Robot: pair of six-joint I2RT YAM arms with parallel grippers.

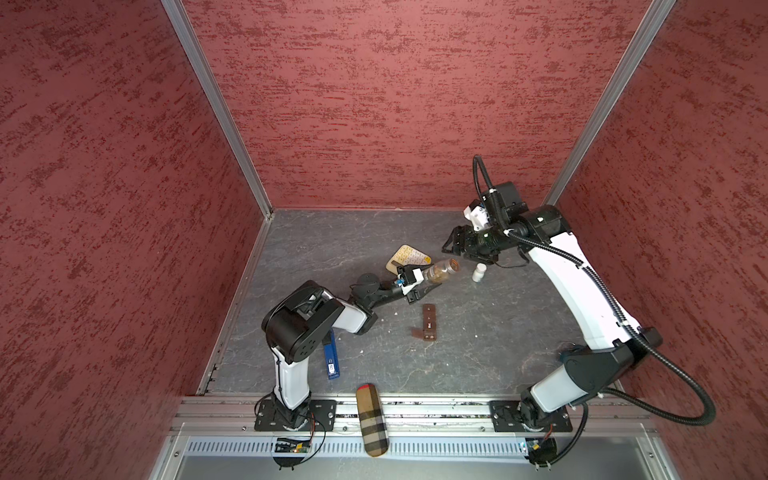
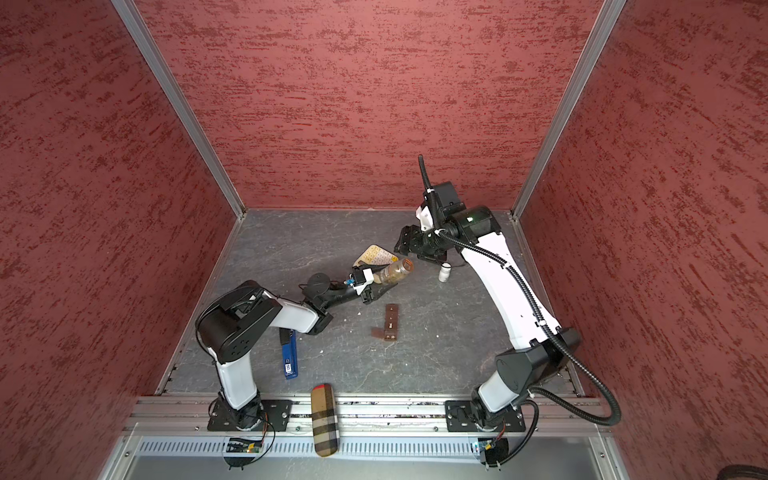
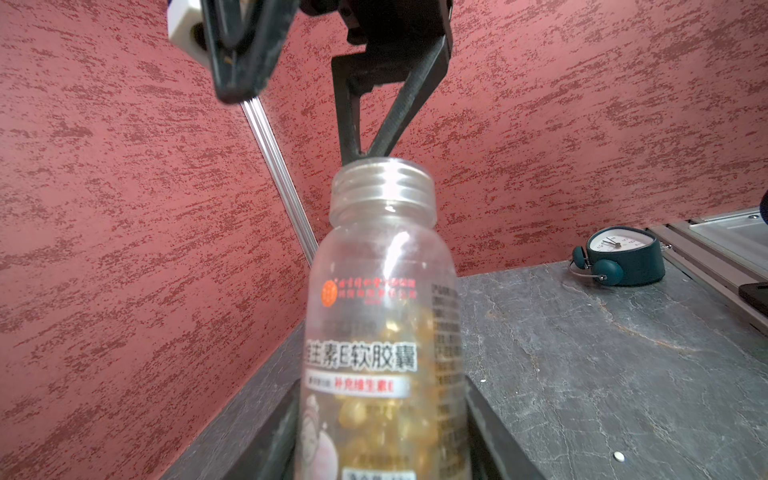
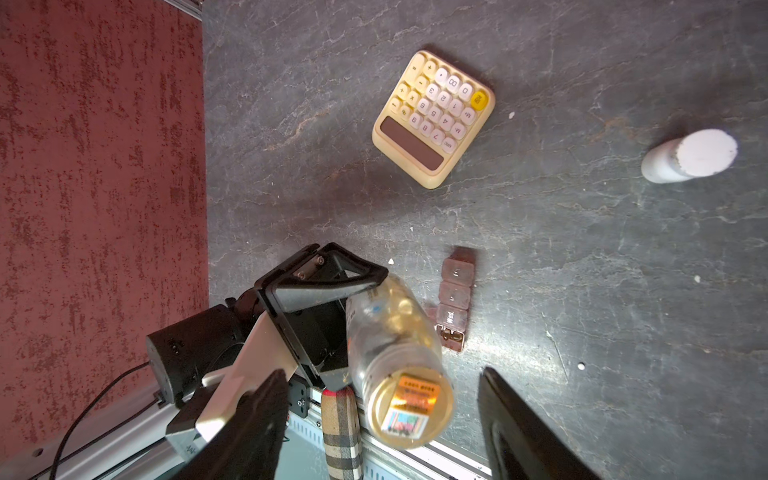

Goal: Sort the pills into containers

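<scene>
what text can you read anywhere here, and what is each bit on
"生素E软胶囊": big print on the bottle label
"补充维生素E": red print, same label
"Wed.": one lid of the pill box
"0" to "9", "MRC": calculator keys
Unreadable: the bottle's fine print, the clock face, the blue stick sticker

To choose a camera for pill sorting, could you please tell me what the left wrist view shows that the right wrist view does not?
Only the left wrist view shows a teal clock. Only the right wrist view shows the calculator, the small white bottle, the brown pill box and the plaid case. Both show the amber bottle clamped in the left gripper, the open right gripper and loose white pills.
</scene>
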